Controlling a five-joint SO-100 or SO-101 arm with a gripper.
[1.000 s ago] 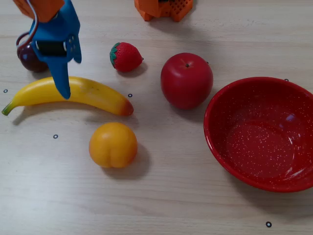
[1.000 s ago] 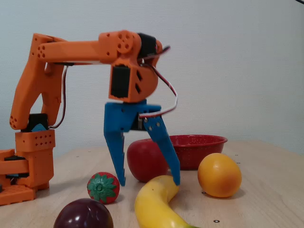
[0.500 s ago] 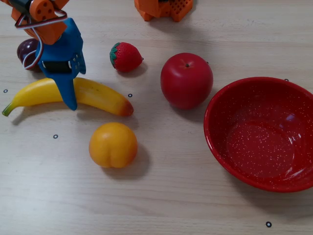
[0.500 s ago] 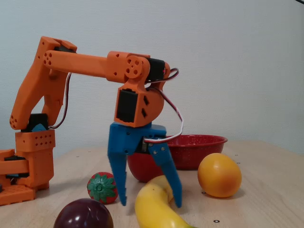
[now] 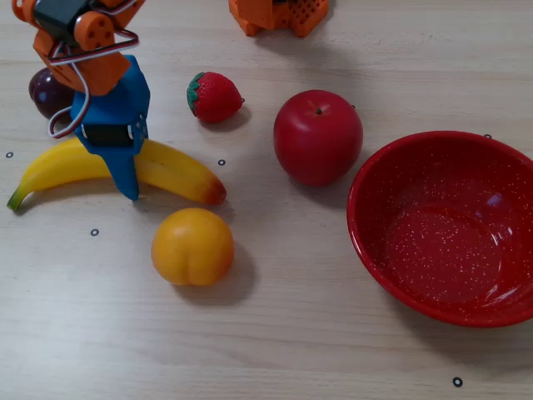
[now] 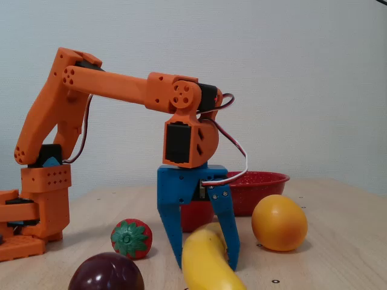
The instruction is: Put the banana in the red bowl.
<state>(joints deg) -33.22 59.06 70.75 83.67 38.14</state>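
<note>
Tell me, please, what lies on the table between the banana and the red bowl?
In the top-down fixed view, the red apple stands between the banana and the red bowl, slightly behind the direct line.

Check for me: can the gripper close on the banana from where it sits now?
Probably yes. The gripper is open, its blue fingers straddling the banana down near the table; nothing else sits between them, and the orange fruit lies clear.

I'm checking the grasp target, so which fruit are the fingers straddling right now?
The banana: the blue fingers stand on either side of its middle. The strawberry, apple, orange fruit and plum sit apart.
</note>
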